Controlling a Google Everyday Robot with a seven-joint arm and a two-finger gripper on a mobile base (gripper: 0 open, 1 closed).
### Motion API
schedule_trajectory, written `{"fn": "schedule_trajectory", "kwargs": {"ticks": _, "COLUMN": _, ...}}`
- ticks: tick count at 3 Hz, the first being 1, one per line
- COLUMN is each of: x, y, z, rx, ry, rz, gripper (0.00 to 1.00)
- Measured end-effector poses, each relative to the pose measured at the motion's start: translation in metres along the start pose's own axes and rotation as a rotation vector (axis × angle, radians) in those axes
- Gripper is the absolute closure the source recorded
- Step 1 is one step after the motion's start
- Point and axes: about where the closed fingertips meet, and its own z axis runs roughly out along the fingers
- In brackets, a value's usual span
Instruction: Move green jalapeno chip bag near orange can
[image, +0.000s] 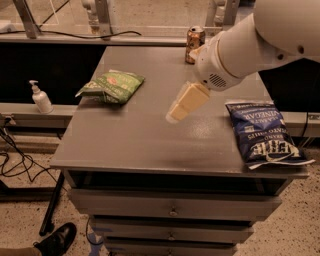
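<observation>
The green jalapeno chip bag (112, 86) lies flat on the left part of the grey table (140, 140), its red-and-white logo up. The orange can (194, 44) stands upright at the table's far edge, partly hidden behind my arm. My gripper (176, 114) hangs over the middle of the table, its cream fingers pointing down and left, to the right of the green bag and apart from it. It holds nothing that I can see.
A larger dark-blue chip bag (262, 134) lies at the table's right edge. A white pump bottle (40, 98) stands on a lower ledge at the left. Drawers sit under the tabletop. A shoe (56, 241) and cables are on the floor at the left.
</observation>
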Motion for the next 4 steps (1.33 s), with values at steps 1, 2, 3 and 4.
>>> {"fn": "schedule_trajectory", "kwargs": {"ticks": 1, "x": 0.000, "y": 0.000, "z": 0.000, "rx": 0.000, "ry": 0.000, "rz": 0.000, "gripper": 0.00}}
{"fn": "schedule_trajectory", "kwargs": {"ticks": 2, "x": -0.001, "y": -0.004, "z": 0.004, "rx": 0.023, "ry": -0.055, "rz": 0.028, "gripper": 0.00}}
{"fn": "schedule_trajectory", "kwargs": {"ticks": 3, "x": 0.000, "y": 0.000, "z": 0.042, "rx": 0.034, "ry": -0.113, "rz": 0.064, "gripper": 0.00}}
{"fn": "schedule_trajectory", "kwargs": {"ticks": 4, "x": -0.017, "y": -0.006, "z": 0.098, "rx": 0.039, "ry": -0.224, "rz": 0.129, "gripper": 0.00}}
